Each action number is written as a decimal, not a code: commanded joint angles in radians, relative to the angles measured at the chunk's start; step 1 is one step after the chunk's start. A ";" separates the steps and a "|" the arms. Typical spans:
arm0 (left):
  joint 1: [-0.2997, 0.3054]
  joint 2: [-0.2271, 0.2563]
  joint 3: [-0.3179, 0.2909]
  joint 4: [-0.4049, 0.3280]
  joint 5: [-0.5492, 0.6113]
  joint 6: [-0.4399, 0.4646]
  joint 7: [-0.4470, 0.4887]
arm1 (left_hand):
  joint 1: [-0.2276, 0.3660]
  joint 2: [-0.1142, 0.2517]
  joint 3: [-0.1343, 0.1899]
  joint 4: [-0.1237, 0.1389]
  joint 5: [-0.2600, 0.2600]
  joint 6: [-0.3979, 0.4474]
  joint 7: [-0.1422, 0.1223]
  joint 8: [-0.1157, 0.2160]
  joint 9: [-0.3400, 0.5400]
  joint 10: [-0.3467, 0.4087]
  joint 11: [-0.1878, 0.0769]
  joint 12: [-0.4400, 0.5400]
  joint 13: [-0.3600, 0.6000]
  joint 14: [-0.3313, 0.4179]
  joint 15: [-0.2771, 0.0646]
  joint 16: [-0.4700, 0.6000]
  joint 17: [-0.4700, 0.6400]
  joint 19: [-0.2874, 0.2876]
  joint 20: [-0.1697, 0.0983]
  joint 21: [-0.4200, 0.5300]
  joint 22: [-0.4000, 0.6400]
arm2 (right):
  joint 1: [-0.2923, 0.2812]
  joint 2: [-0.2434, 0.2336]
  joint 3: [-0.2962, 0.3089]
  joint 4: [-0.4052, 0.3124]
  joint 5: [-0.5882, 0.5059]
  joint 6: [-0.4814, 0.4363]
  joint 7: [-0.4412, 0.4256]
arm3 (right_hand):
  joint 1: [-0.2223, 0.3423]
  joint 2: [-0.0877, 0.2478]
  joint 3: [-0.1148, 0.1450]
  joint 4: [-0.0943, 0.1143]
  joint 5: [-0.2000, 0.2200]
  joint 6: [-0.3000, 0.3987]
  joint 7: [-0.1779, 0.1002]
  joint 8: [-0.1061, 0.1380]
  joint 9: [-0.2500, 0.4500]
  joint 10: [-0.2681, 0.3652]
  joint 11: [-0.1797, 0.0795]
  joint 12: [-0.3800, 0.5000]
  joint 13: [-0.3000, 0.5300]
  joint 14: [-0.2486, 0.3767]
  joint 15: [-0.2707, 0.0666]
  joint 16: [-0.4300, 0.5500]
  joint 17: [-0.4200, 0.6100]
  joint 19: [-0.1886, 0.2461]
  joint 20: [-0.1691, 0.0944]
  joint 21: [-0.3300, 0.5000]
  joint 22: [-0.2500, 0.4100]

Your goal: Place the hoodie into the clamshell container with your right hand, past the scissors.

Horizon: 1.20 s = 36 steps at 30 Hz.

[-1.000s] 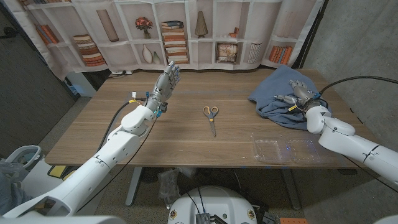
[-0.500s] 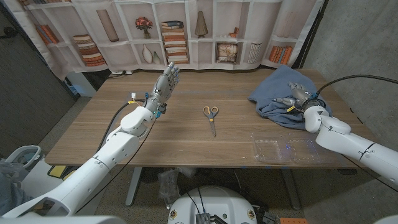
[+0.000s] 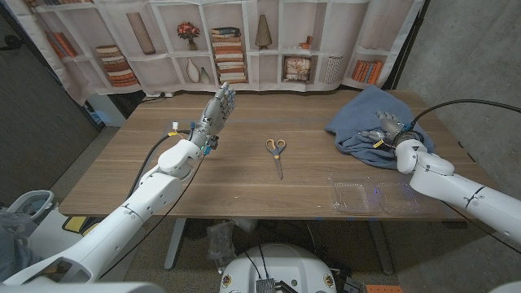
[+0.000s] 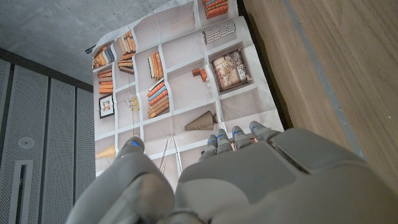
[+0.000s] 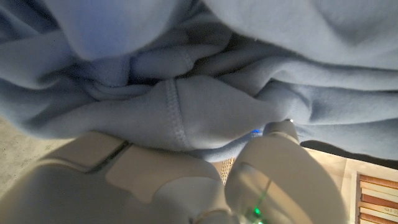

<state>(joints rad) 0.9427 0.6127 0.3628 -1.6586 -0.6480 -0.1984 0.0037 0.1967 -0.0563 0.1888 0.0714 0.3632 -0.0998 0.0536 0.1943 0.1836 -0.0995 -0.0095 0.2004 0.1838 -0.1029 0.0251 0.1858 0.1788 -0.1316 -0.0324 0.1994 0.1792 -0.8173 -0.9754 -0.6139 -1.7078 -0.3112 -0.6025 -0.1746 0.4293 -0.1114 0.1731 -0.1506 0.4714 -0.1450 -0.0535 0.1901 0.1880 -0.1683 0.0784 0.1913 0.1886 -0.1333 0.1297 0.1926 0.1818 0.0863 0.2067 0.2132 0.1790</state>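
On the surface there is one blue hoodie, one pair of scissors and one clear clamshell container. Two robot hands are in view: one left hand and one right hand.

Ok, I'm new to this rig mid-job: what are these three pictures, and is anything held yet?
It is a two-armed robot with finger hands at a wooden table. The wide picture looks down from its head; the other two come from cameras on each wrist. The left hand is held level over the table, fingers apart, holding nothing. The right hand is down on the blue hoodie; its wrist view shows fingers buried in folds, but a firm grip cannot be confirmed. The scissors lie mid-table. The clear clamshell lies open near the front edge.
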 commanded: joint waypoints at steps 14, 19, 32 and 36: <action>-0.016 0.002 0.009 0.001 0.002 0.012 -0.007 | 0.013 0.002 -0.006 -0.001 0.008 -0.005 -0.002 0.001 0.003 -0.007 0.005 -0.001 0.003 -0.015 0.005 -0.002 0.004 -0.012 -0.006 -0.004 0.002 | 0.026 0.019 -0.025 0.043 0.023 -0.031 0.034 | 0.071 0.009 0.006 -0.003 0.023 0.031 -0.003 0.015 0.005 0.012 0.006 0.023 0.002 0.111 -0.013 0.024 0.001 0.175 0.002 0.049 0.007; -0.010 0.004 0.004 0.002 -0.003 0.010 -0.007 | 0.013 0.002 -0.007 -0.001 0.008 -0.004 -0.001 0.002 0.003 -0.007 0.005 -0.001 0.003 -0.015 0.004 -0.002 0.004 -0.013 -0.006 -0.004 0.002 | 0.032 0.024 -0.034 0.046 0.018 -0.032 0.028 | 0.115 0.014 0.011 -0.006 0.025 0.044 -0.017 0.018 0.006 0.043 -0.003 0.034 0.003 0.172 -0.029 0.030 0.001 0.257 0.002 0.065 0.005; 0.007 0.005 -0.001 0.002 -0.009 0.003 -0.005 | 0.014 0.003 -0.009 -0.001 0.008 -0.002 -0.001 0.002 0.003 -0.008 0.006 -0.001 0.003 -0.014 0.004 0.000 0.004 -0.015 -0.004 -0.004 0.002 | 0.054 0.044 -0.062 0.068 -0.002 -0.040 0.025 | 0.201 0.024 0.020 -0.002 0.026 0.126 -0.049 0.038 0.010 0.179 -0.025 0.077 0.008 0.291 -0.076 0.038 0.006 0.390 -0.023 0.081 0.004; 0.010 0.005 -0.002 0.001 -0.010 0.003 -0.003 | 0.014 0.003 -0.010 -0.001 0.008 -0.002 -0.003 0.002 0.003 -0.008 0.007 -0.002 0.003 -0.015 0.004 0.000 0.004 -0.016 -0.003 -0.004 0.002 | 0.060 0.049 -0.070 0.078 -0.009 -0.039 0.023 | 0.228 0.035 0.025 0.001 0.023 0.180 -0.063 0.052 0.013 0.230 -0.042 0.093 0.011 0.360 -0.105 0.051 0.010 0.450 -0.053 0.092 0.006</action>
<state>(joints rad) 0.9420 0.6162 0.3648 -1.6557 -0.6534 -0.1895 -0.0018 0.2007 -0.0523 0.1819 0.0703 0.3632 -0.0998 0.0536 0.1943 0.1836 -0.1031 -0.0057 0.2004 0.1838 -0.1082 0.0304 0.1858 0.1788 -0.1348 -0.0357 0.1955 0.1790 -0.7732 -0.9416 -0.6616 -1.6516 -0.3045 -0.6391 -0.1481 0.6347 -0.0816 0.1908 -0.1542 0.4920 0.0037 -0.1085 0.2313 0.1973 0.0349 0.0445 0.2710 0.1935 0.1843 0.0412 0.2351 0.1880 0.4376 0.2094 0.2907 0.1788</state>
